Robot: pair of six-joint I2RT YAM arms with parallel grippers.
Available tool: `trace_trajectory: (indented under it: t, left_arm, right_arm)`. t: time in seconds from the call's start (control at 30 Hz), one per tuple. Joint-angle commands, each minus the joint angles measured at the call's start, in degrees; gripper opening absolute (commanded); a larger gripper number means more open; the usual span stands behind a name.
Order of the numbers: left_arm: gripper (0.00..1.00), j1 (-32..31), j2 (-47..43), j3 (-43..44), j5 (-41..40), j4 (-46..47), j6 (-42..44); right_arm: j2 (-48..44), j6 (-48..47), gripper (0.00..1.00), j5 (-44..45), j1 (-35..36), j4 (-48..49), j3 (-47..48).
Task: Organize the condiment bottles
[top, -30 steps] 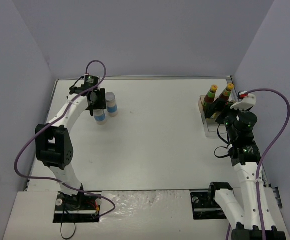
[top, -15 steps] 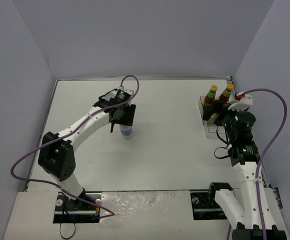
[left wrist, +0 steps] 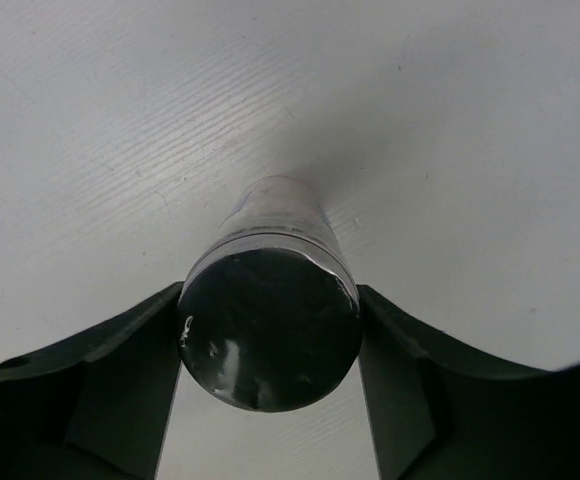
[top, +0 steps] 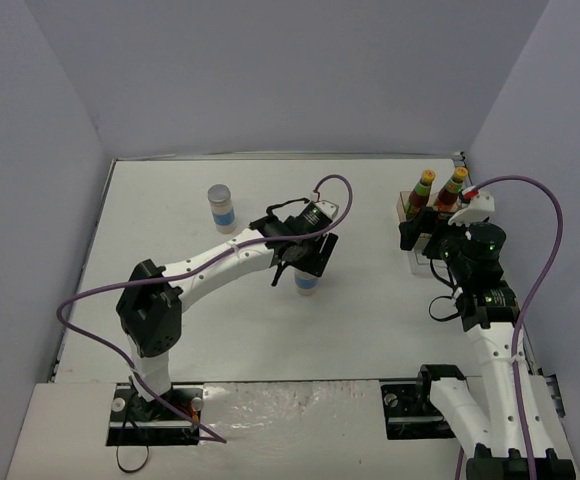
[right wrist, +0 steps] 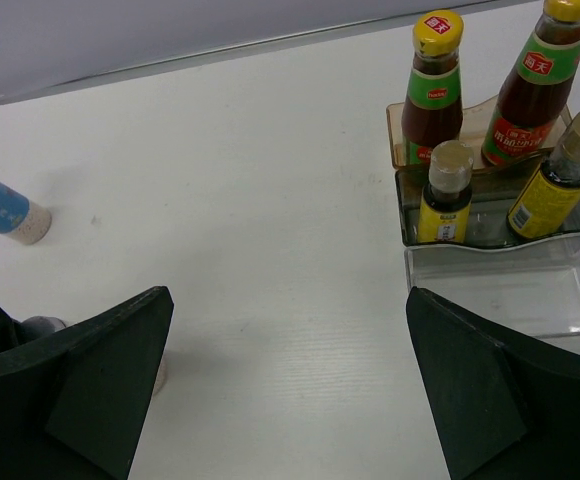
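Observation:
My left gripper [top: 306, 262] is opening around a silver-topped cylinder with a blue-white label [top: 308, 283], upright near the table's middle. In the left wrist view its dark-looking top [left wrist: 270, 330] fills the gap between my fingers. I cannot tell if it touches the table. The second cylinder [top: 220, 207] stands at the back left and also shows in the right wrist view [right wrist: 10, 212]. Two red-label sauce bottles [right wrist: 433, 85] [right wrist: 532, 80] and two yellow-label bottles [right wrist: 445, 195] [right wrist: 560, 175] stand in the clear tray [right wrist: 500, 275]. My right gripper [top: 422, 238] is open and empty, over the tray's left edge.
The tray has a tan raised step [right wrist: 402, 120] under the two red-label bottles and an unfilled front compartment. The tray sits against the table's right edge [top: 465, 160]. The left arm [top: 220, 262] stretches across the middle of the table.
My left gripper has carried one cylinder from the back left to the table's middle, moving right. The other cylinder stays at the back left. The right gripper has shifted slightly left.

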Motion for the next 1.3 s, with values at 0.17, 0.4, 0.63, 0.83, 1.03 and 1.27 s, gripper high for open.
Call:
trace_trajectory:
  t: [0.17, 0.4, 0.63, 0.83, 1.03, 1.27]
  left_arm:
    - [0.91, -0.5, -2.7, 5.1, -3.2, 0.5, -2.5]
    - [0.97, -0.2, -12.1, 4.6, -9.2, 0.8, -5.3]
    - [0.97, 6.9, -24.8, -5.8, -11.9, 1.6, -6.5]
    - [0.97, 15.0, -36.0, -15.5, -11.1, 0.9, -6.2]
    - [0.97, 22.7, -46.8, -25.8, -10.4, -0.1, -3.1]
    - [0.97, 31.8, -56.6, -35.1, -8.9, -1.4, -0.2]
  right_arm:
    - [-0.1, -3.0, 1.0, -1.8, 2.8, -0.5, 2.6]
    - [2.8, -3.0, 1.0, -1.0, 7.1, -2.1, 5.0]
    - [8.5, -2.1, 1.0, 3.9, 17.5, -2.3, 6.6]
    - [14.9, -2.1, 1.0, 11.0, 30.5, -2.2, 8.9]
    - [23.1, -2.3, 1.0, 14.9, 39.5, -1.5, 12.6]
    - [32.6, -1.8, 1.0, 18.1, 44.5, -1.4, 16.6]
